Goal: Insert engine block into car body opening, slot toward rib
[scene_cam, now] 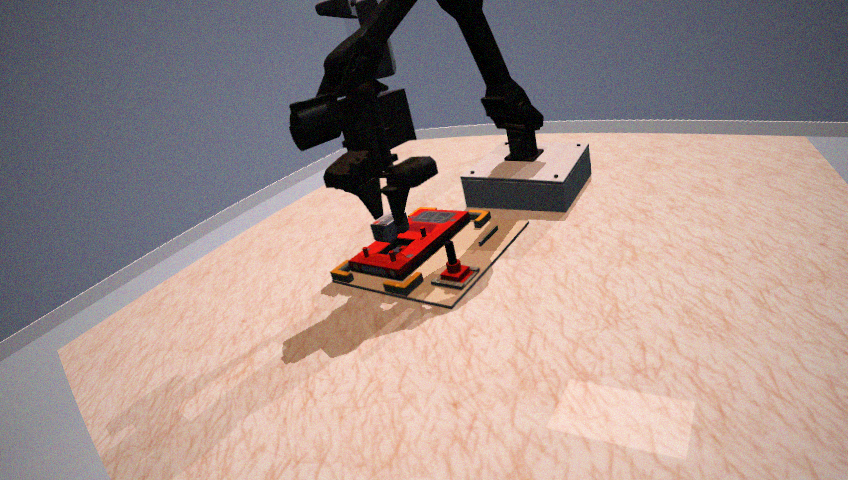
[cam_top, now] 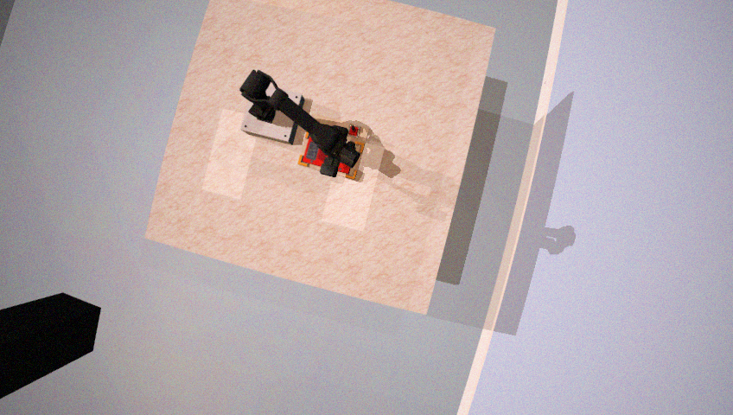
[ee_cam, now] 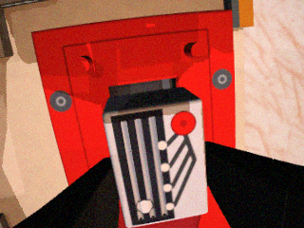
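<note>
The red car body (cam_top: 321, 161) (scene_cam: 440, 230) (ee_cam: 222, 119) lies flat between orange-edged corner brackets. My gripper (scene_cam: 390, 224) is shut on the engine block (scene_cam: 383, 231) (ee_cam: 185, 204), a small grey-white block with a striped top and a red disc. In the exterior view the block is just above the car body, over or beside the opening (scene_cam: 397, 246) (ee_cam: 142, 88). In the wrist view it covers most of the opening, and only a dark grey strip shows past its far side. The rib, the slot side and the block's underside are hidden. In the top view the arm hides the block.
Short pegs (scene_cam: 392, 255) (ee_cam: 194, 49) stand up from the car body near the opening. A red-based part with an upright black post (scene_cam: 450, 252) stands beside the car body on the thin board. An orange-edged bracket (scene_cam: 404, 281) is at the near corner. The arm's base box (cam_top: 270, 129) (scene_cam: 514, 193) is behind.
</note>
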`<state>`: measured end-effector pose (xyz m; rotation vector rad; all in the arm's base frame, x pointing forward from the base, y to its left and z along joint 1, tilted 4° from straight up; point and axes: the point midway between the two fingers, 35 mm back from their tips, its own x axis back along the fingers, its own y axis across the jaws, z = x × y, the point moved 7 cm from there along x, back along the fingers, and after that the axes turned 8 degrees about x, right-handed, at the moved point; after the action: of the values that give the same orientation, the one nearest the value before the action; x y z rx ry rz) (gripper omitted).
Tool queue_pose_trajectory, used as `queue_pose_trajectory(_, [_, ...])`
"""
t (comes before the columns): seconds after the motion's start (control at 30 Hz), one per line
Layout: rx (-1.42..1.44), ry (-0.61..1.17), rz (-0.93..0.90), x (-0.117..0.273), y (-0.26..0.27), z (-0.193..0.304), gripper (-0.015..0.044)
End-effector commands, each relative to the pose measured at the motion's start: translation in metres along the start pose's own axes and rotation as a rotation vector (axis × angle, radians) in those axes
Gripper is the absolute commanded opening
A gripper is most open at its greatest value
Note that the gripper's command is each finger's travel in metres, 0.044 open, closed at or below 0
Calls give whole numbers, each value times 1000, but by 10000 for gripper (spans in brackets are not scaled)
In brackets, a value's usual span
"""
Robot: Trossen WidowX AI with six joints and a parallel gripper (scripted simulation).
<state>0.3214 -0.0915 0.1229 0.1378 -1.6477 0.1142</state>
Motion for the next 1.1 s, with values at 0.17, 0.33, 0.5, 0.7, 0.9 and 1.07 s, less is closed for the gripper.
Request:
queue_pose_trajectory(0.17, [-10, -2, -5, -3, 0, 0, 158])
queue_pose_trajectory(0.33, [-17, -2, -5, -4, 0, 0, 158])
queue_pose_trajectory(0.5, [-15, -2, -5, -5, 0, 0, 158])
queue_pose_trajectory(0.7, [-11, -2, -5, -7, 0, 0, 158])
queue_pose_trajectory(0.9, [-9, -2, -5, -8, 0, 0, 158])
queue_pose_trajectory(1.07, [-7, -2, -5, -9, 0, 0, 158])
